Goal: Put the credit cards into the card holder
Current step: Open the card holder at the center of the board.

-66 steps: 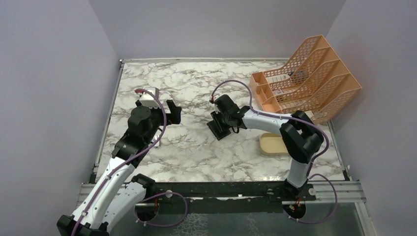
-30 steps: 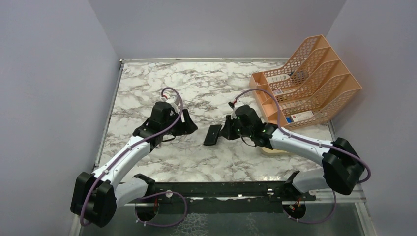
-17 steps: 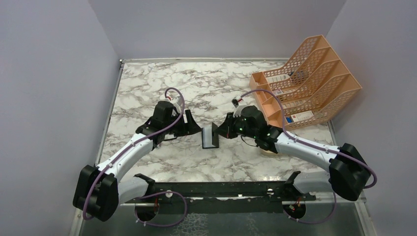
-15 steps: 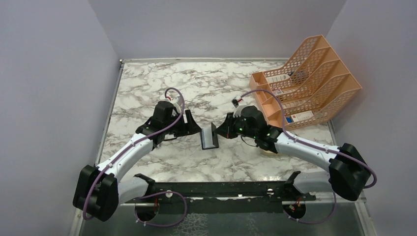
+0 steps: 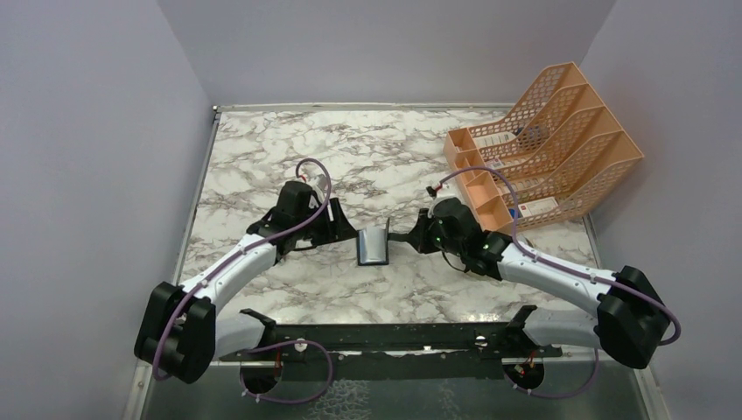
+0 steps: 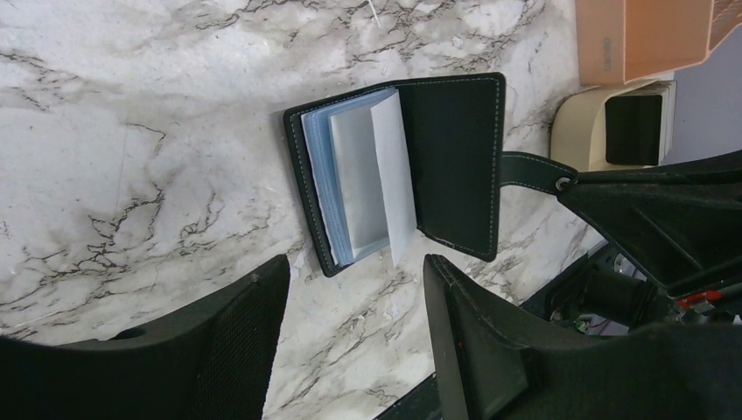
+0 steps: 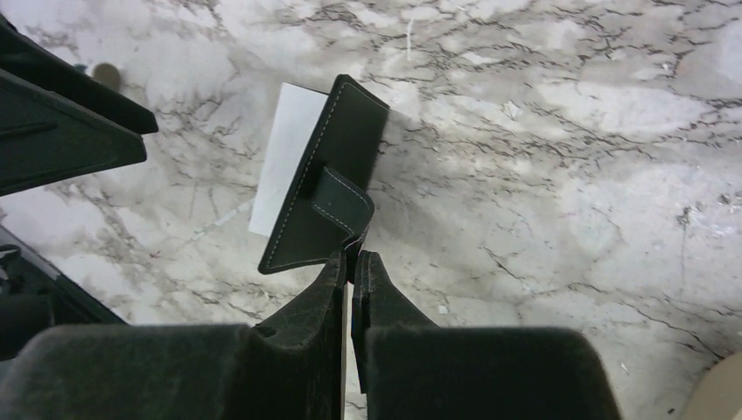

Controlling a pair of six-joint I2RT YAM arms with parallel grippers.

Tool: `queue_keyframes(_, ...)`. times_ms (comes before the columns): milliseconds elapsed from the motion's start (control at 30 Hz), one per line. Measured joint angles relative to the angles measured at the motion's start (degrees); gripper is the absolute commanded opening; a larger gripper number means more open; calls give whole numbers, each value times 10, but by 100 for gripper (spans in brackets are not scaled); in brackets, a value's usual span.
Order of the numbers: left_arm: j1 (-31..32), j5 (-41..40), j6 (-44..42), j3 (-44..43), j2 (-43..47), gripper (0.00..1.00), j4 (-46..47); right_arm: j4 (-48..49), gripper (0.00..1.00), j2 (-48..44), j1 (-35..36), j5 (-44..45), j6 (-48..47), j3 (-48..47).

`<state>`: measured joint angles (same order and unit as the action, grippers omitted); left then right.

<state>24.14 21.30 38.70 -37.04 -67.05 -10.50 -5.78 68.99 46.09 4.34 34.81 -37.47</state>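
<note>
The black card holder (image 5: 374,246) lies open on the marble between my two grippers. In the left wrist view the card holder (image 6: 455,157) shows pale blue plastic sleeves (image 6: 325,188) stacked in its left half, with a whitish leaf (image 6: 389,175) standing up at the fold. My right gripper (image 7: 353,258) is shut on the holder's snap tab (image 7: 343,203) and keeps the right flap (image 7: 337,166) lifted. My left gripper (image 6: 354,267) hovers just left of the holder, open, with only marble between its fingers.
An orange mesh file rack (image 5: 547,140) holding white boxes (image 5: 534,208) stands at the back right. A tan dish (image 6: 577,131) with a dark object in it sits beyond the right gripper. The black rail runs along the table's near edge (image 5: 394,337).
The right gripper has drawn the tab to the right, and the holder has swung from nearly shut to open. The left gripper has edged closer to it and its jaws have narrowed a good deal.
</note>
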Motion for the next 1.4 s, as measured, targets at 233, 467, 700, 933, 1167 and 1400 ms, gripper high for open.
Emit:
queue_keyframes(233, 0, 12, 13, 13, -31, 60, 27, -18, 1, -1, 0, 35, -6, 18)
queue_keyframes(467, 0, 17, 19, 30, -51, 59, 56, -47, 1, 0, 0, 69, -1, 22)
queue_keyframes(700, 2, 38, 32, 39, -95, 59, 101, -62, 1, 1, 0, 90, 6, 27)
queue_keyframes(933, 3, 51, 45, 40, -123, 56, 139, -77, 1, 14, 0, 107, 17, 35)
queue_keyframes(1167, 3, 57, 56, 47, -146, 56, 177, -79, 1, 14, 0, 112, 21, 43)
queue_keyframes(1400, 10, 87, 74, 59, -180, 51, 228, -79, 1, 14, 0, 112, 21, 43)
